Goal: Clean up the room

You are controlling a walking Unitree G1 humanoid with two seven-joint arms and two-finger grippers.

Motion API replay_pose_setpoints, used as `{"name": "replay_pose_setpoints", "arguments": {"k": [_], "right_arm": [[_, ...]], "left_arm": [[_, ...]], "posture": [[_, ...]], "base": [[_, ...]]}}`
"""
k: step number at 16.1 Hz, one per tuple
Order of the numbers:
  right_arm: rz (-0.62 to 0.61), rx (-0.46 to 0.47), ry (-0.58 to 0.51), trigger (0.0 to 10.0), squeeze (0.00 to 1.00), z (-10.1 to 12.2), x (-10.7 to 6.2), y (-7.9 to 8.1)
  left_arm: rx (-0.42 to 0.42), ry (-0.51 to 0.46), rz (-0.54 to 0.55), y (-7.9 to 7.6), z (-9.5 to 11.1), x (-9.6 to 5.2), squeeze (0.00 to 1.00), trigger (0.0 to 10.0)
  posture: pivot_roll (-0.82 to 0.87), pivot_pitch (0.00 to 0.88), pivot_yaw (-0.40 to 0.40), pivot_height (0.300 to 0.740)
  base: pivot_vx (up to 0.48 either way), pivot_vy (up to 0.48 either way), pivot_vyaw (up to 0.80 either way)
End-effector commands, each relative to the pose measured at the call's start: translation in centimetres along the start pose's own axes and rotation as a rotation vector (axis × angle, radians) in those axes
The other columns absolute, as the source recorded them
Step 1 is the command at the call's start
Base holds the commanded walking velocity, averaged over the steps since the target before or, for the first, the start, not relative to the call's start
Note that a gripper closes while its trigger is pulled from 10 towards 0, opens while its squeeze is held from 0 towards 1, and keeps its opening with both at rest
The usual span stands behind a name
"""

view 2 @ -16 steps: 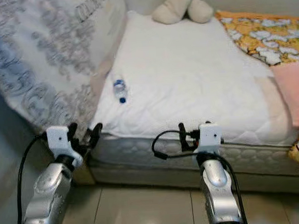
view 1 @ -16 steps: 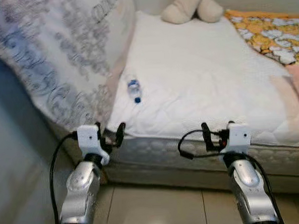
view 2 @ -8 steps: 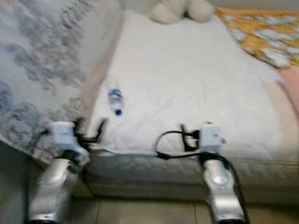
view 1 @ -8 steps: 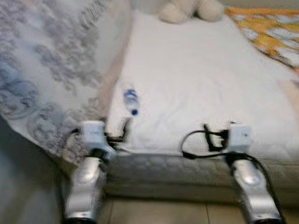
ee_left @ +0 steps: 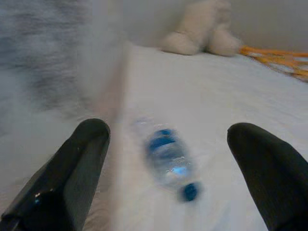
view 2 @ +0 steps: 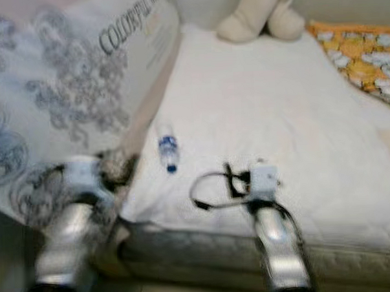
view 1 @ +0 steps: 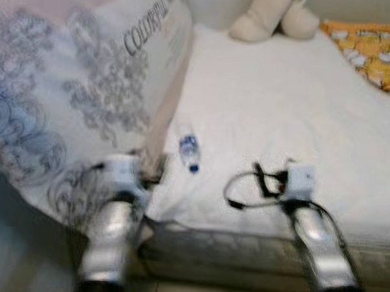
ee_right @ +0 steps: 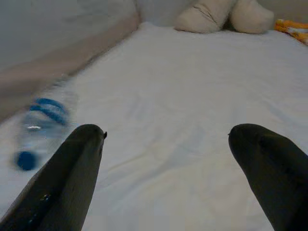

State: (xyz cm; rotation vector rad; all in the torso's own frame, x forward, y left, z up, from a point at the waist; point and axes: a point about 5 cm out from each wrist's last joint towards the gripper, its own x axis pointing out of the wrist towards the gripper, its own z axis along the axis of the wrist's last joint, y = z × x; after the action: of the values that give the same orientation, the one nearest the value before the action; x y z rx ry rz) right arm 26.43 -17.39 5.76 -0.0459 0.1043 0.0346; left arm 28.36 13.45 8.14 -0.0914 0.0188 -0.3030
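Observation:
A small clear water bottle with a blue label and blue cap lies on the white mattress, close to the big patterned pillow. My left gripper is open at the mattress's near left corner, just short of the bottle. In the left wrist view the bottle lies ahead, between the two black fingers. My right gripper is open over the mattress's front part, to the right of the bottle. In the right wrist view the bottle shows off to one side.
A large grey-patterned pillow with printed lettering leans along the bed's left side. A beige plush toy sits at the bed's far end. An orange patterned blanket lies at the far right. The mattress's quilted front edge is below my arms.
The camera has moved closer to the bed and the picture is blurred. Both grippers now reach over the mattress's front edge, and the left one is nearer the bottle.

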Motion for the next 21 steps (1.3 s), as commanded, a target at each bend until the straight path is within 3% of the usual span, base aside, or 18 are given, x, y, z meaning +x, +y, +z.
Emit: {"name": "replay_pose_setpoints", "arguments": {"k": [1,4,10,14,18,21], "right_arm": [[0.002,0.006,-0.017,10.0,0.00,0.4,0.2,0.4],[-0.005,0.007,-0.028,10.0,0.00,0.5,0.1,0.3],[0.000,-0.004,-0.025,10.0,0.00,0.4,-0.3,0.3],[0.004,-0.017,-0.027,10.0,0.00,0.4,-0.7,0.3],[0.002,-0.026,-0.011,10.0,0.00,0.3,-1.1,0.4],[0.003,-0.022,-0.006,10.0,0.00,0.2,-1.3,0.4]], "left_arm": [[0.036,0.007,0.010,0.8,0.2,-0.1,0.00,10.0],[-0.015,-0.006,-0.004,0.8,0.3,-0.1,0.00,10.0],[0.012,-0.032,0.021,1.4,1.2,1.2,0.00,10.0],[0.063,-0.007,0.086,2.9,1.4,2.0,0.00,10.0],[0.060,0.008,0.064,2.4,0.6,1.6,0.00,10.0],[0.218,0.056,0.142,3.1,0.3,1.8,0.00,10.0]], "posture": [[-0.10,0.000,0.024,0.740],[-0.11,0.000,0.027,0.740],[-0.12,0.000,0.024,0.740],[-0.13,0.000,0.032,0.740],[-0.14,0.000,0.037,0.740],[-0.14,0.000,0.037,0.740]], "base": [[0.000,0.000,-0.52],[0.212,-0.340,0.00],[0.342,-0.331,0.00],[0.000,0.000,0.00],[0.000,0.000,-0.38],[0.000,0.000,-0.75]]}}
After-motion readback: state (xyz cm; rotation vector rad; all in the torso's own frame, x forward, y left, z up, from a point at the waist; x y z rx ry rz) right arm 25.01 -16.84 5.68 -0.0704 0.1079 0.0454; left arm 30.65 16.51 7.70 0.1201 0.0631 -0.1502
